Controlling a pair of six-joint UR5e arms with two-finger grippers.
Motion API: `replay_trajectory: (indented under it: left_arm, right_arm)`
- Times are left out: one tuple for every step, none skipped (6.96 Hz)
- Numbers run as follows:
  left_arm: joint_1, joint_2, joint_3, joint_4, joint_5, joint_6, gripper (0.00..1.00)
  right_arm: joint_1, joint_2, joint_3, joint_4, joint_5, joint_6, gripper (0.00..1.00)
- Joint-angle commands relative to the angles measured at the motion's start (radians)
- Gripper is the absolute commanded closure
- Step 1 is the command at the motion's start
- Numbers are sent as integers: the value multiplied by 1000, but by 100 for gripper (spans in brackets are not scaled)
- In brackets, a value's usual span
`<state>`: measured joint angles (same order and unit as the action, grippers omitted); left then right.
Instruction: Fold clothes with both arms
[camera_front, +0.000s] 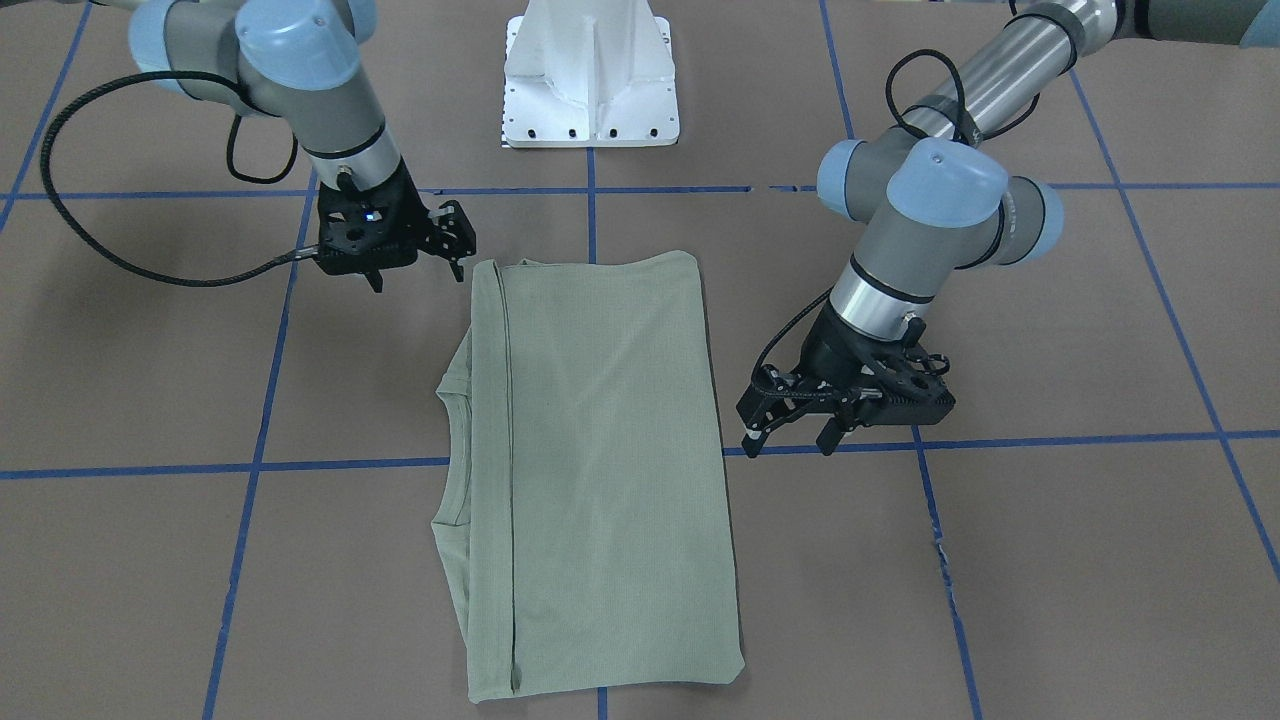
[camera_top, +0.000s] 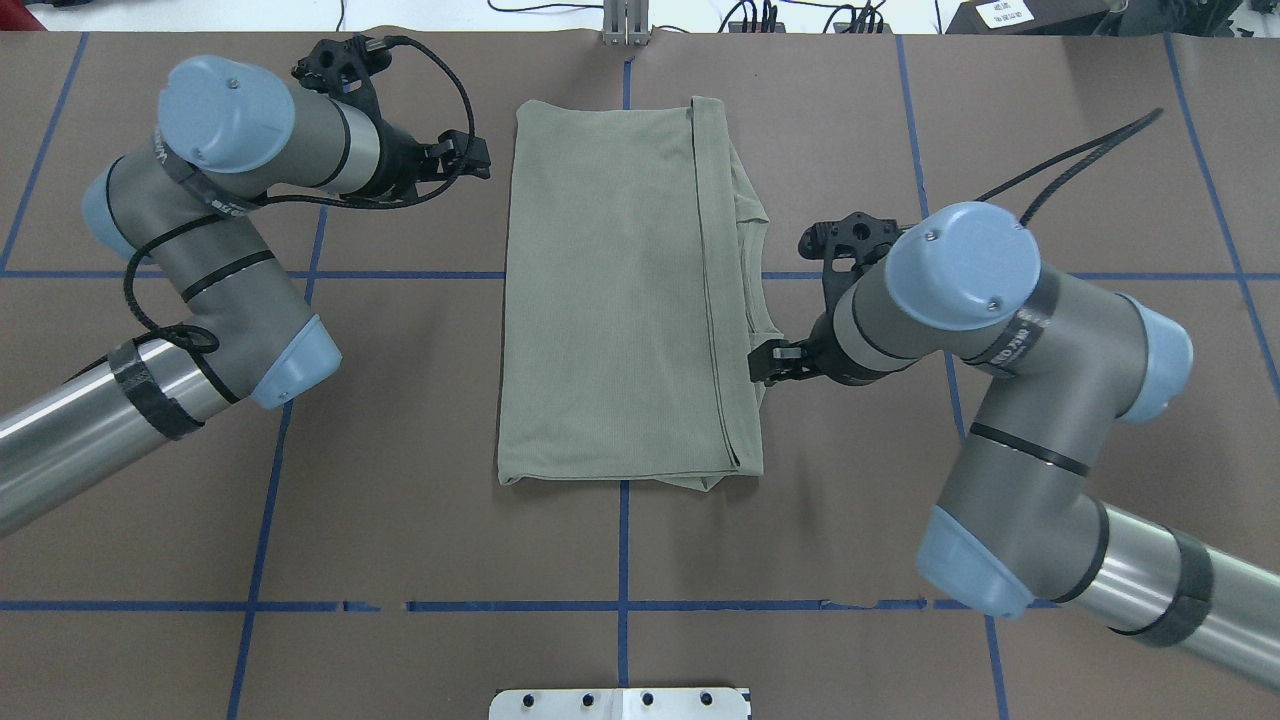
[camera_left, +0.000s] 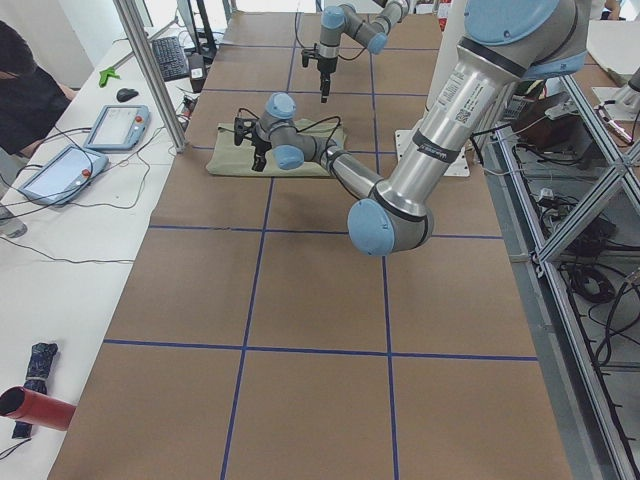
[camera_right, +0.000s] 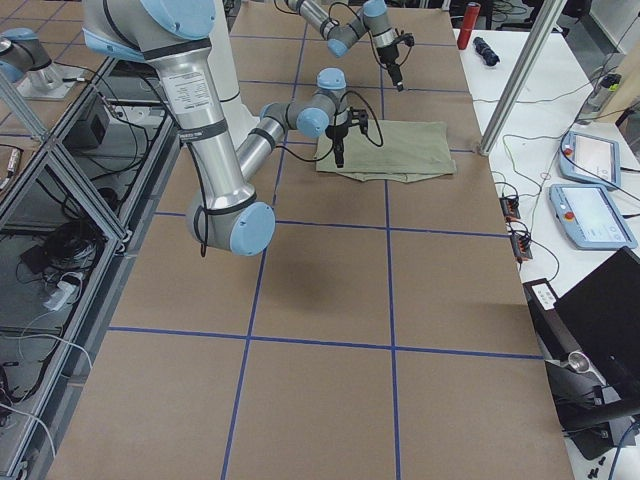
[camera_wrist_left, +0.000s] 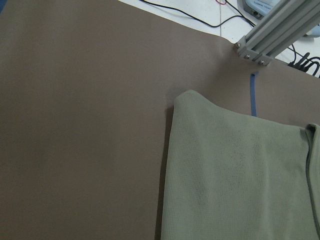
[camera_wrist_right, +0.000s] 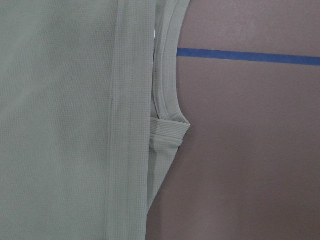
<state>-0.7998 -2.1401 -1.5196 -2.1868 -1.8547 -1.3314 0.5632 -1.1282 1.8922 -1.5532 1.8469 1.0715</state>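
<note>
Robotics lab, a two-arm work cell.
A left arm (camera_top: 230, 250) and a right arm (camera_top: 1000, 330) reach over a brown tabletop (camera_top: 400, 500) gridded with blue tape (camera_top: 622, 540), a white metal pedestal (camera_front: 590, 80) at its edge. Aluminium framing (camera_left: 150, 70), teach pendants (camera_left: 115, 127), a keyboard (camera_left: 170, 58) and loose cables (camera_right: 60, 260) surround it, by a white side bench (camera_left: 60, 300).

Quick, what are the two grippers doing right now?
Left black gripper: open, holding nothing.
Right black gripper: open, holding nothing.
</note>
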Motion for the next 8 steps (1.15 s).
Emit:
replay_trajectory:
  left_arm:
    - [7,55,-151,111,-17,3,0]
    - [8,57,-149,111,-17,3,0]
    - [10,57,-149,111,-17,3,0]
    - [11,57,-148,111,-17,1,0]
    - [13,57,-146,110,-17,1,0]
    - [14,57,-139,108,-17,1,0]
    - [14,57,-137,105,-17,1,0]
    - [17,55,-137,105,-17,1,0]
  right_arm:
    - [-74,131,-146,-36,-108,-44,0]
    - [-85,160,-194,-36,-127,-48,0]
    - [-92,166,-215,-34,-129,-71,0]
    - [-95,162,-217,-38,-121,-103,0]
    - [-104,162,-217,-72,-117,-122,0]
    - [-108,162,-217,-120,-117,-163,0]
    - [-111,165,-212,-166,-115,-172,0]
    - [-120,166,-215,-182,-112,-174,0]
